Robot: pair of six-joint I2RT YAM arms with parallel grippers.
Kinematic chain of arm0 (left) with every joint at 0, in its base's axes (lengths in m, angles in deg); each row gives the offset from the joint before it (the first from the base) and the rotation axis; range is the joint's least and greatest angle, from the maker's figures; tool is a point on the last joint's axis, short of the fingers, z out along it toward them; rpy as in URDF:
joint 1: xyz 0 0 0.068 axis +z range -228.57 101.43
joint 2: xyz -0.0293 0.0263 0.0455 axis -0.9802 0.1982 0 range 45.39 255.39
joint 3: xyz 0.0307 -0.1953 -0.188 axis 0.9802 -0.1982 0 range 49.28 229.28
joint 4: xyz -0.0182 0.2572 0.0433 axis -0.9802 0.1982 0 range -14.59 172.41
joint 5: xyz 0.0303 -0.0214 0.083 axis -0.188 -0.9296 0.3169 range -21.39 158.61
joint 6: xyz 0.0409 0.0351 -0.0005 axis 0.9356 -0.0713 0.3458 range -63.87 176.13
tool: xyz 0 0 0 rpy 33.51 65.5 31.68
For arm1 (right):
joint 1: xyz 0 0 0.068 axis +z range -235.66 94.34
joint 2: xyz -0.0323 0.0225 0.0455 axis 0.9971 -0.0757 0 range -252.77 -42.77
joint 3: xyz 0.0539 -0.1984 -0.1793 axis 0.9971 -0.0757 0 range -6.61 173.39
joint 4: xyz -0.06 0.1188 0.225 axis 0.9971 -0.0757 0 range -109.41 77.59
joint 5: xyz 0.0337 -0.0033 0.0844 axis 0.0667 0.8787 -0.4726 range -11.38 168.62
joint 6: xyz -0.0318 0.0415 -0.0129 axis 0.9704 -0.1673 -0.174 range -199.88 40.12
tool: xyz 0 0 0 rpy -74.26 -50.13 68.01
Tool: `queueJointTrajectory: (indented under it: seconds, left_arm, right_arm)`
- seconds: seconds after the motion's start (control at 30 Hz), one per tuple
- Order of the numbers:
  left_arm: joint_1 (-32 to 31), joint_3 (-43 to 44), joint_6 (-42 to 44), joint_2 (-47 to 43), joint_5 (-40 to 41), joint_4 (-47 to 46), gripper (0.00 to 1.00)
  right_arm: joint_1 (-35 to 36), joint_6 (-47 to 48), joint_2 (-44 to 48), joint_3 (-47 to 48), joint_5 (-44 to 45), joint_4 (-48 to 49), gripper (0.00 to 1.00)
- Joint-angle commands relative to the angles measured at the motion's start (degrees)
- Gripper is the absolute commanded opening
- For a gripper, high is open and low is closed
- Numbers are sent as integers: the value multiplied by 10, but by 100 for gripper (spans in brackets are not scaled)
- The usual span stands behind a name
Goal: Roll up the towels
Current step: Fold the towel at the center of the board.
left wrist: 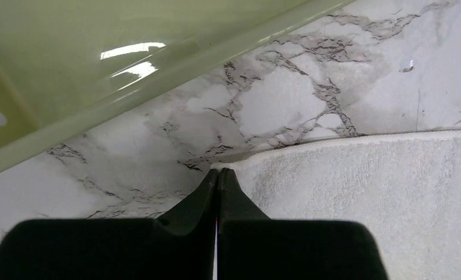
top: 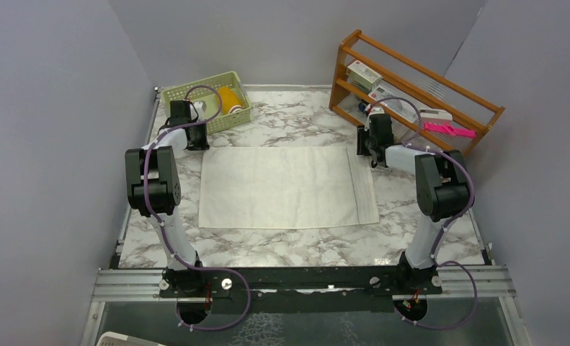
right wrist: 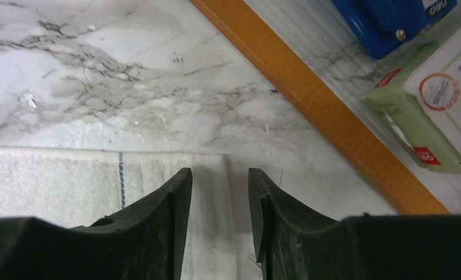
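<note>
Cloth this soft is going to sag, so you are taking the cream-white towel by its far corners, left gripper closed, right gripper standing open.

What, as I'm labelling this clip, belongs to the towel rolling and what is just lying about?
Job in hand:
- cream-white towel, flat on the table
- yellow towel, in the green basket
- left tool, shut at the flat towel's corner
- right tool, open over another corner

Lying about:
- wooden rack
- boxes and pink item on it
</note>
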Motion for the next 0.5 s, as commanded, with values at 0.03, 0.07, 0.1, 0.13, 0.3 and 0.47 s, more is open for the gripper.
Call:
queueJointTrajectory:
  seconds: [0.03,0.07,0.1,0.13,0.3,0.47]
  left_arm:
    - [-1,17,2,-12,-13,5,0]
    - [-2,17,2,-12,-12,5,0]
    - [-1,18,2,-12,-12,5,0]
    - [-1,19,1,-11,-12,5,0]
    - [-2,20,2,-11,-12,6,0]
    - [-2,20,2,-11,0,14,0]
  right_arm:
    - [3,14,-33,43,2,-34,41]
    - [3,16,-37,46,3,-38,41]
    - [3,17,-38,48,4,-41,41]
    - [3,18,-39,50,3,-45,41]
    - [4,17,-39,51,0,-57,41]
    - [3,11,-43,52,-9,-72,40]
